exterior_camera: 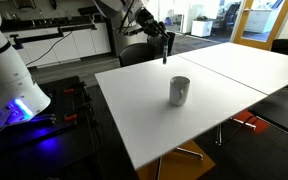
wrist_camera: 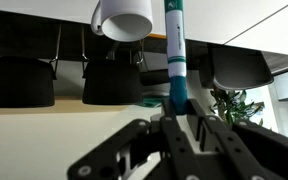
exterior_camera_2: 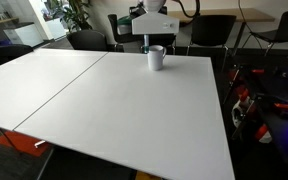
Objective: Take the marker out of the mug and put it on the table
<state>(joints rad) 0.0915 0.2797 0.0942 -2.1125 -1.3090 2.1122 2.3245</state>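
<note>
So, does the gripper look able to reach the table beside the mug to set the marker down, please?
Probably yes: the gripper holds the marker above the table, apart from the mug, and the surface around the mug looks bare.

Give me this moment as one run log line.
marker: out of mug, held in air | gripper: jaws shut on marker | mug: upright on table | next: likely lay marker on table

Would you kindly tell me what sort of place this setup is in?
Probably an office or lab meeting area: a large white table with dark office chairs along its far side, and a leafy plant behind them.
</note>
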